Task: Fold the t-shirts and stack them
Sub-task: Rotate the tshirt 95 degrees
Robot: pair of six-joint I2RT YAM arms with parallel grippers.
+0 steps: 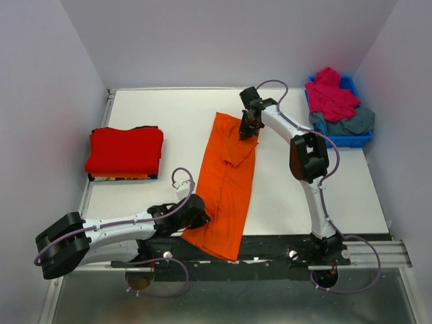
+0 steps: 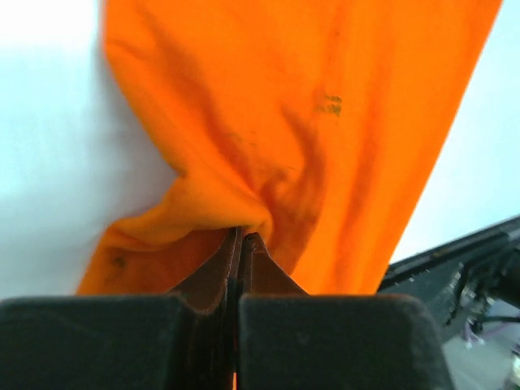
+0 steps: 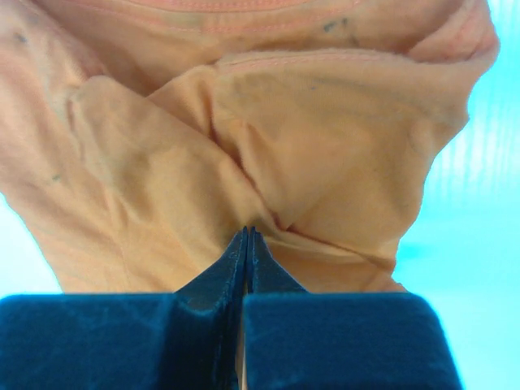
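Orange is the one in work: the bright orange cloth t-shirt (image 1: 226, 182) lies mid-frame in the top view as a long narrow strip, already doubled lengthwise. It runs diagonally from upper centre to lower centre, and its lower end drapes over the near edge of the white table (image 1: 169, 111). Left gripper (image 1: 200, 214) is at the strip's lower-left edge, jaws pinched tight on a bunch of the orange cloth; its wrist view shows fabric puckering into the closed tips. Right gripper (image 1: 248, 127) is at the strip's upper-right corner, jaws likewise clamped on a fold of it, with a sleeve or flap doubled under just below. My read: the step in hand is the crosswise fold of this shirt, with both ends held and the fold not yet made. Next move probably calls for opening the left gripper and letting go of the cloth there. The overhanging lower end needs lifting clear of the table edge before the fold, and the arms will then need tension between them or the loose flap by the right gripper may slip out. Then it goes to the stack: a folded red cloth t-shirt (image 1: 125, 150) sits at left of frame, well apart, on top of something darker I can't make out. To go: a magenta-pink cloth t-shirt (image 1: 331, 94) and a slate grey-blue cloth t-shirt (image 1: 351, 123), both crumpled in the small blue plastic bin (image 1: 354, 141) at upper right.
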